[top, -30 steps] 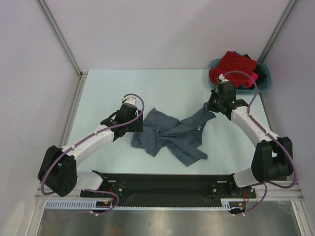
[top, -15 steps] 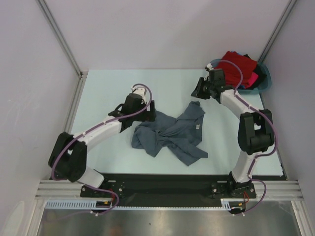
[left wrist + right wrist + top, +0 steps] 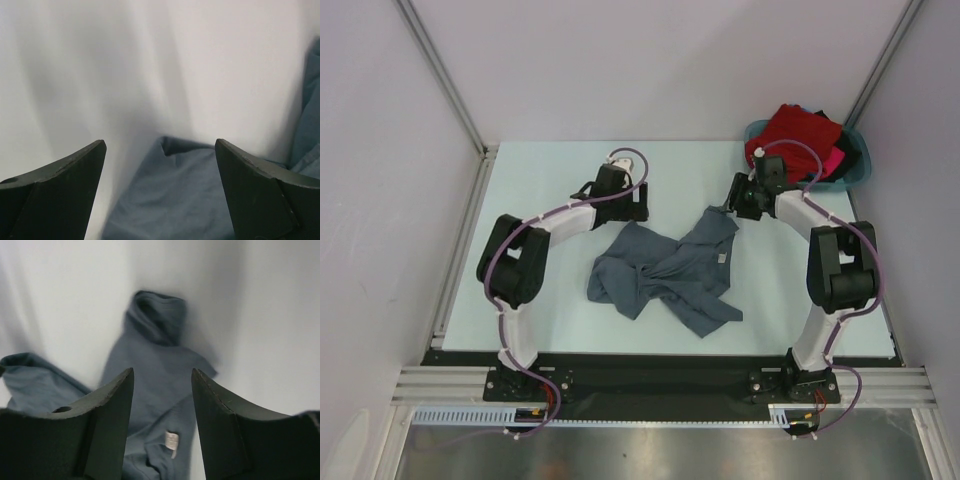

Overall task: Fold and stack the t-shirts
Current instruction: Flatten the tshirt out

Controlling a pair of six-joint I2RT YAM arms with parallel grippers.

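Sprawling seemingly near-left to far-right, grey t-shirt (image 3: pixel 665 270), left end effector (image 3: pixel 160 145), right end effector (image 3: pixel 162 372) both released

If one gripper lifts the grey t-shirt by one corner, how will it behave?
Probably floppy: the grey t-shirt lies crumpled in soft folds, so it should droop. Likely light, being thin cloth. Pushed, it would probably bunch up on the table rather than slide whole.

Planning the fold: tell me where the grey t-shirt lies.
Top view: the grey t-shirt lies crumpled in the middle of the table, nearer and left of the teal basin.
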